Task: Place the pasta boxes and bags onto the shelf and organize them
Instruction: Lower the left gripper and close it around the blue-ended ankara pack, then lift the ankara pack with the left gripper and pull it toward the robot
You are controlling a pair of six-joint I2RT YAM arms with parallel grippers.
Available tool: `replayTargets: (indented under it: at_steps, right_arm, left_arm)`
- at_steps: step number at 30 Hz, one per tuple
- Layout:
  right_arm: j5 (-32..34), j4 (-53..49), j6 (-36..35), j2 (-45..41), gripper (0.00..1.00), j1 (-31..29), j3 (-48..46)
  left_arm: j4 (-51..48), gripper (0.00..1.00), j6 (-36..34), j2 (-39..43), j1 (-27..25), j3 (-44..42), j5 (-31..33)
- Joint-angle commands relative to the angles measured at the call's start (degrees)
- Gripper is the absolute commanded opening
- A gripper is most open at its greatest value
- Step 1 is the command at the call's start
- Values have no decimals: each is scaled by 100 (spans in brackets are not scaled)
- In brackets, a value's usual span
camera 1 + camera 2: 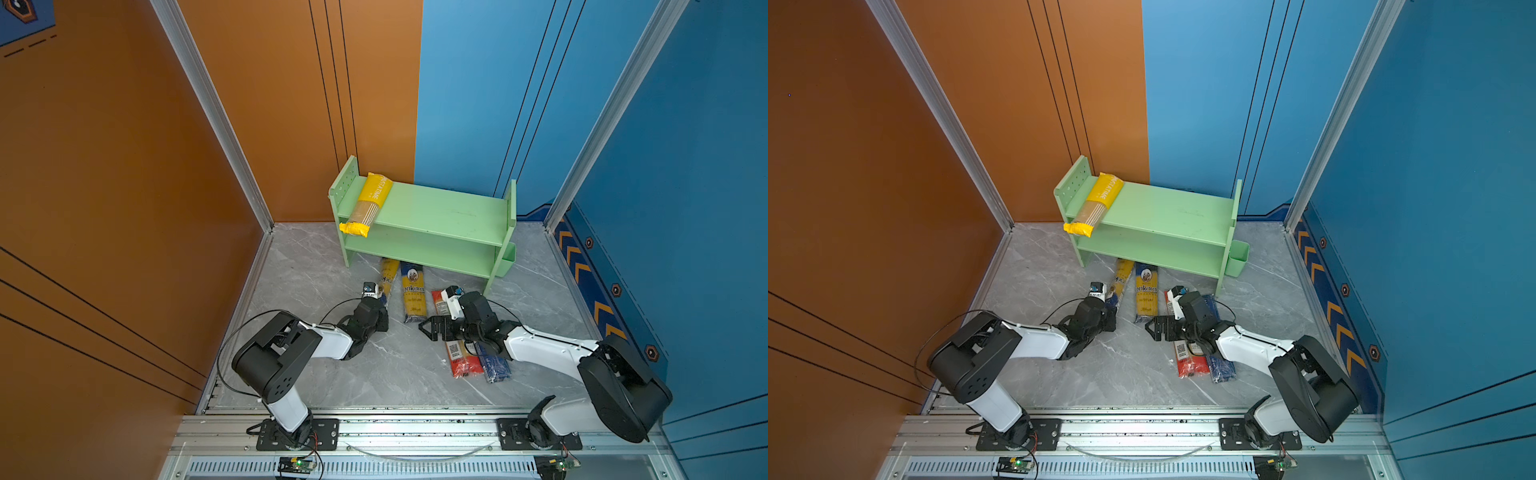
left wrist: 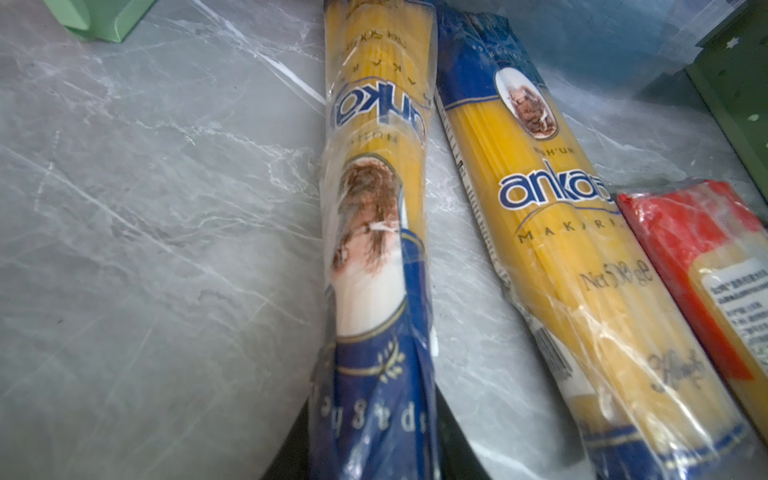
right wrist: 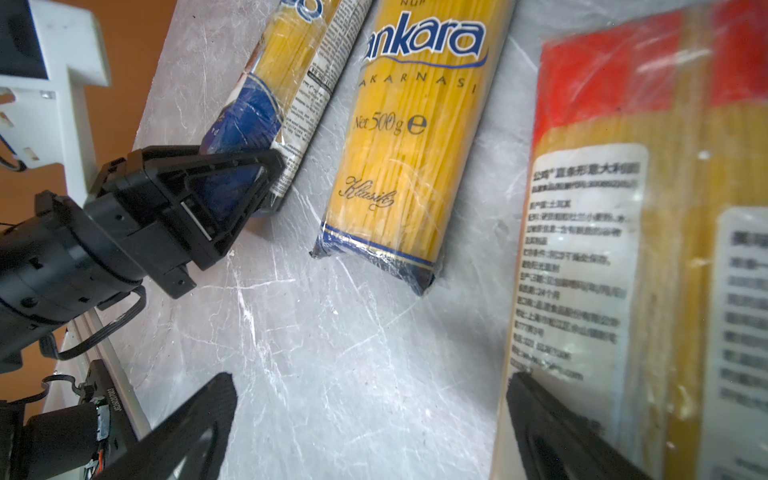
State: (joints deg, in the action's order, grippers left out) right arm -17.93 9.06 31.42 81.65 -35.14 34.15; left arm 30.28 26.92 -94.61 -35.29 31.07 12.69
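The light green shelf [image 1: 440,208] stands at the back, with a yellow pasta pack [image 1: 370,203] lying across the left end of its top tier. On the floor in front lie two blue-and-yellow ankara packs. My left gripper [image 2: 374,436] is shut on the blue near end of the left ankara pack [image 2: 374,232], also seen in a top view [image 1: 388,276]. The other ankara pack [image 1: 413,295] lies free beside it. My right gripper [image 3: 370,390] is open over bare floor, one finger beside the red-ended pack [image 3: 623,208]. A dark blue pack [image 1: 496,370] lies partly under the right arm.
A small green bin [image 1: 505,259] hangs on the shelf's right side. An orange wall [image 1: 124,208] closes the left, a blue wall [image 1: 685,208] the right. The arms' base rail [image 1: 415,432] runs along the front. The marble floor [image 1: 395,374] between the arms is bare.
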Motion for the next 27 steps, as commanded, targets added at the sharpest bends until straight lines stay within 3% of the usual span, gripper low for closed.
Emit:
replayTargets:
  at_steps: [1,27]
  right_arm:
    - [68,59,47,9,100,-2,12]
    - [9,165,66,238,100,-2,78]
  left_arm:
    - [-1249,0,143,140,-81,-254,-394]
    - [-5347,0,691,2670,-221,905,-572]
